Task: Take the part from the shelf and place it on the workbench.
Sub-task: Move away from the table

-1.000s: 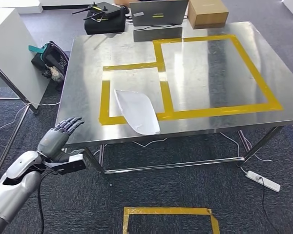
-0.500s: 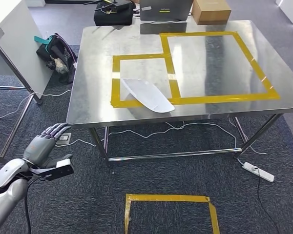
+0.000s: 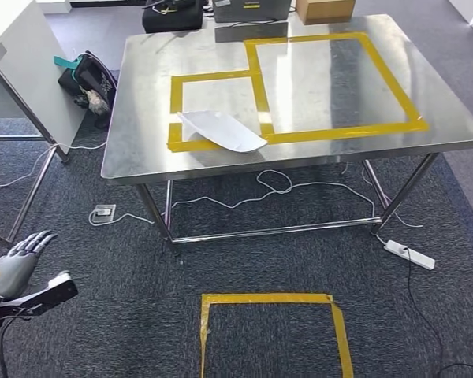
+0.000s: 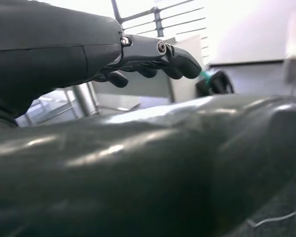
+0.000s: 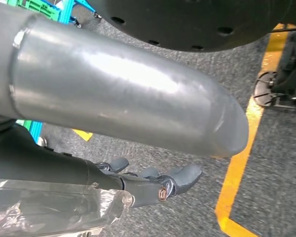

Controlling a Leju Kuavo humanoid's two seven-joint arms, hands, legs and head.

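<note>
White part [image 3: 222, 131] flat on steel workbench [image 3: 139, 150], near front edge toward left corner, lying across yellow tape [image 3: 180, 143] of smaller square. Left hand [image 3: 14, 268] low over carpet, fingers extended and apart, holding nothing. Right hand [image 5: 154, 182] above carpet, fingers straight, empty.

Desk [image 3: 139, 150] is bare silver steel with yellow tape rectangles [image 3: 335, 130] on top; white part [image 3: 222, 131] lies over the tape of the smaller one. Floor is dark grey carpet [image 3: 103, 315] with a yellow tape square [image 3: 270, 299], white power strip [image 3: 409, 254] and white cables [image 3: 270, 185]. Left hand [image 3: 14, 264] is grey with darker fingers [image 4: 168, 52], right hand [image 5: 154, 185] dark grey; black bag with teal strap [image 3: 85, 75] sits by the desk, brown box [image 3: 325, 8] at its far edge.
</note>
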